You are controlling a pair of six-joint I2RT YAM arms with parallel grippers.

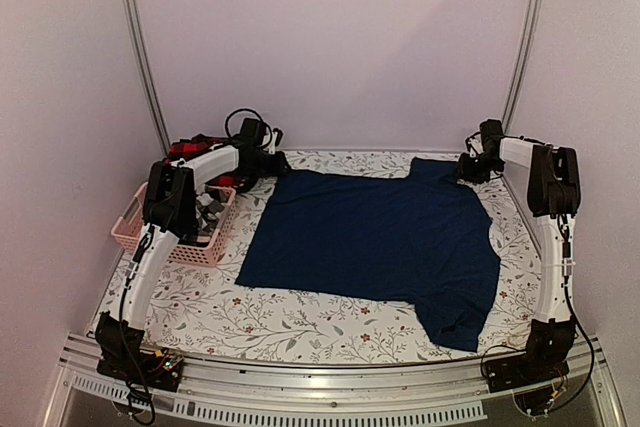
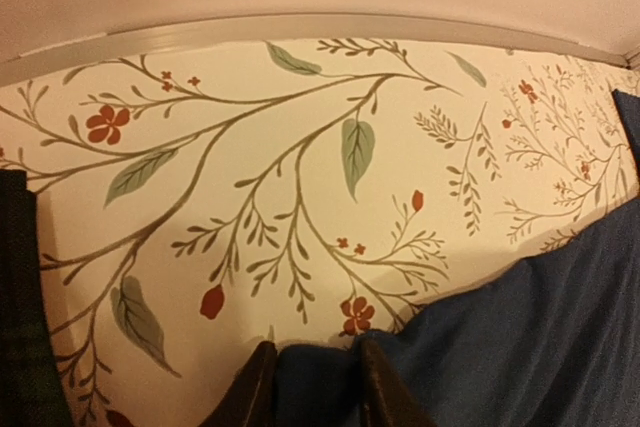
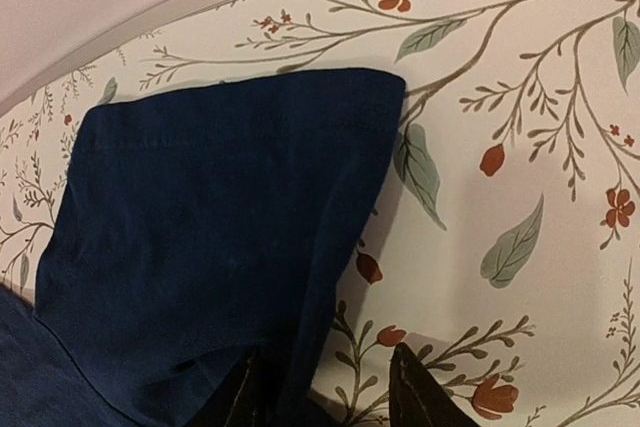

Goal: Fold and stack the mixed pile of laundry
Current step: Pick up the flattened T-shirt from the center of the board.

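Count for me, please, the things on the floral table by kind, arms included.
Navy blue cloth garment, spread flat: 1
Pink slotted plastic basket: 1
Heap of mixed clothes in that basket: 1 (pieces too tangled to count)
Robot arms: 2, with left end effector and right end effector
Pile of plaid clothes behind the basket: 1
Total: 6
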